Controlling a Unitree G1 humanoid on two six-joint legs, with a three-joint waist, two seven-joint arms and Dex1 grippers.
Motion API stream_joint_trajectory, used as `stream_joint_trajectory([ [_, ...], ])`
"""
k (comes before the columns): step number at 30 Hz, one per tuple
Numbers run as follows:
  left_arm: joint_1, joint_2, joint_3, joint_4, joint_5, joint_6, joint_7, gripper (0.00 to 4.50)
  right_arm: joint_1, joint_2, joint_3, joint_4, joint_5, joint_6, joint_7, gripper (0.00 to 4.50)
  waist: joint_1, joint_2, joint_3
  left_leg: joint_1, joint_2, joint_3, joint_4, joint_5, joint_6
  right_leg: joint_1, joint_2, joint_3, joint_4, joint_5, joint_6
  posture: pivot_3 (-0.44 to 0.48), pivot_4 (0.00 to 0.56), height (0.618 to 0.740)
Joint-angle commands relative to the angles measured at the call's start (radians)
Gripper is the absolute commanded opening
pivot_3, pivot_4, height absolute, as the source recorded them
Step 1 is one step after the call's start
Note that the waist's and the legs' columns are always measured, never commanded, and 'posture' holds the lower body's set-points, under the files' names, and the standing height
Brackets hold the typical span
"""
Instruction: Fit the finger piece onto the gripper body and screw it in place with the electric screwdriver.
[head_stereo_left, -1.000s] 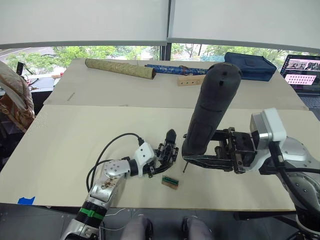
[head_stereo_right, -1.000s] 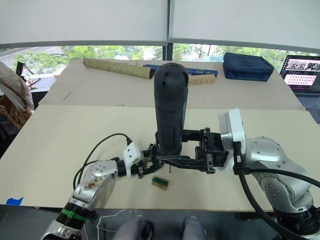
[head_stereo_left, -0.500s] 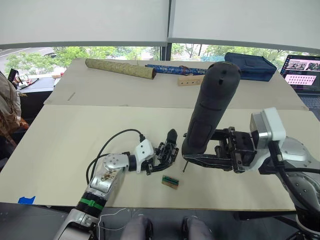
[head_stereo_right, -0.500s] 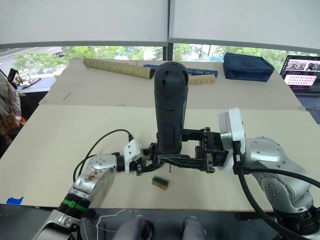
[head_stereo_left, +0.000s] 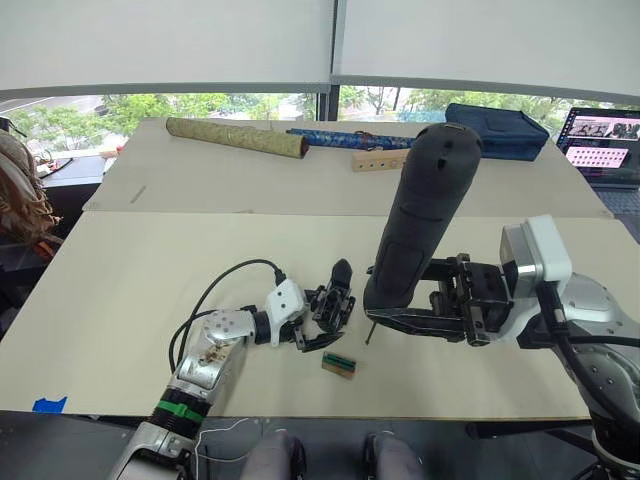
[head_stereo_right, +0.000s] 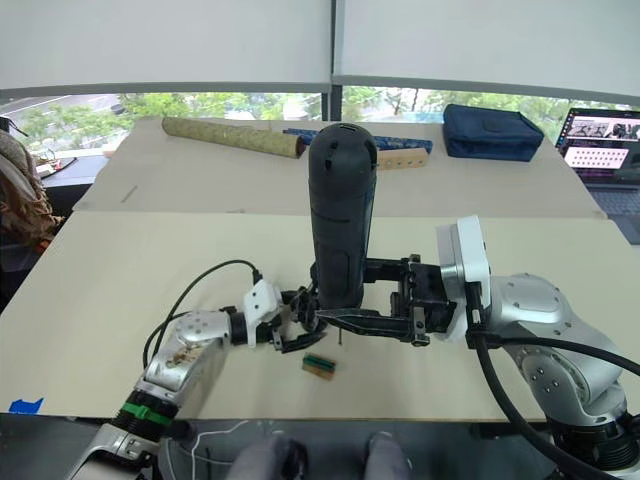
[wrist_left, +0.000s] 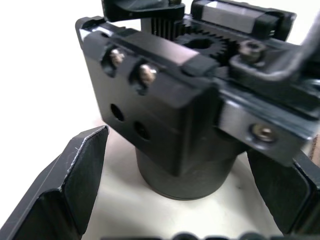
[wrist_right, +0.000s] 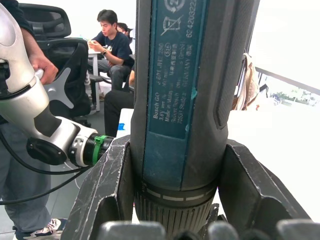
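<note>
Black and thick, the long cylindrical electric screwdriver (head_stereo_left: 418, 225) stood nearly upright in the right end effector (head_stereo_left: 400, 318), whose two dark fingers were clamped around its lower barrel, the thin metal bit pointing down well above the pale tan surface (head_stereo_left: 150, 270). From the right wrist camera the fingers (wrist_right: 107, 192) pressed against both sides of the tool's body.

Just beside the bit, toward the robot's left, sat the small black blocky gripper body (head_stereo_left: 335, 300), a pointed finger sticking up out of it. The left end effector (head_stereo_left: 322, 322) lay low on the surface right against this mechanism; its wrist camera showed the block (wrist_left: 165, 105), with screws and a toothed gear on top, sitting between the two spread fingers (wrist_left: 75, 175), with a gap at each side, so the end effector was open around it rather than squeezing it.

A small tan-and-green block (head_stereo_left: 339, 364) rested on the surface near the left end effector's tips, on the robot's side. Far beyond both end effectors lay an olive rolled tube (head_stereo_left: 236, 137).
</note>
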Motion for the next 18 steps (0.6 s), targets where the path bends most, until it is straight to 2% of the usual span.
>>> stream_joint_trajectory([
  [1,0.032,-0.011,-0.032,-0.018,0.02,0.008,0.017,4.46,-0.019,-0.005,-0.036,-0.026,0.01,-0.016,0.005,1.94,0.001,0.0,0.0,0.0,0.0,0.0,0.0,0.0,0.0,0.0,0.0,0.0,0.0,0.0,0.0,0.0,0.15,0.74],
  [12,0.06,-0.012,-0.036,-0.037,0.042,0.025,0.066,4.46,-0.047,-0.003,-0.03,-0.017,0.016,-0.011,0.006,1.94,0.002,0.0,0.0,0.0,0.0,0.0,0.0,0.0,0.0,0.0,0.0,0.0,-0.001,0.0,0.0,0.0,0.15,0.74],
  [13,0.063,-0.012,-0.037,-0.04,0.042,0.028,0.068,3.93,-0.052,-0.002,-0.03,-0.015,0.016,-0.011,0.007,1.94,0.001,0.0,0.0,0.0,0.0,0.0,0.0,0.0,0.001,0.0,-0.001,0.0,0.0,0.0,0.0,0.0,0.15,0.74],
  [15,0.068,-0.012,-0.039,-0.043,0.04,0.04,0.071,3.24,-0.066,-0.002,-0.03,-0.011,0.02,-0.01,0.009,1.94,0.001,0.0,0.0,0.0,0.0,0.0,0.0,0.0,0.001,0.0,-0.001,0.0,0.0,0.0,0.0,0.0,0.15,0.74],
  [17,0.071,-0.011,-0.042,-0.044,0.047,0.049,0.078,2.31,-0.09,-0.004,-0.032,-0.009,0.039,0.0,0.006,1.94,0.001,0.0,0.0,0.0,0.0,0.0,0.0,0.0,0.0,0.0,-0.001,0.0,0.0,0.0,0.0,0.0,0.15,0.74],
  [18,0.071,-0.01,-0.043,-0.043,0.048,0.052,0.078,2.3,-0.106,-0.003,-0.032,-0.008,0.057,0.011,0.0,1.94,0.001,0.0,0.0,0.0,0.0,0.0,0.0,0.0,0.0,0.0,-0.001,0.0,0.0,0.0,0.0,0.0,0.15,0.74],
])
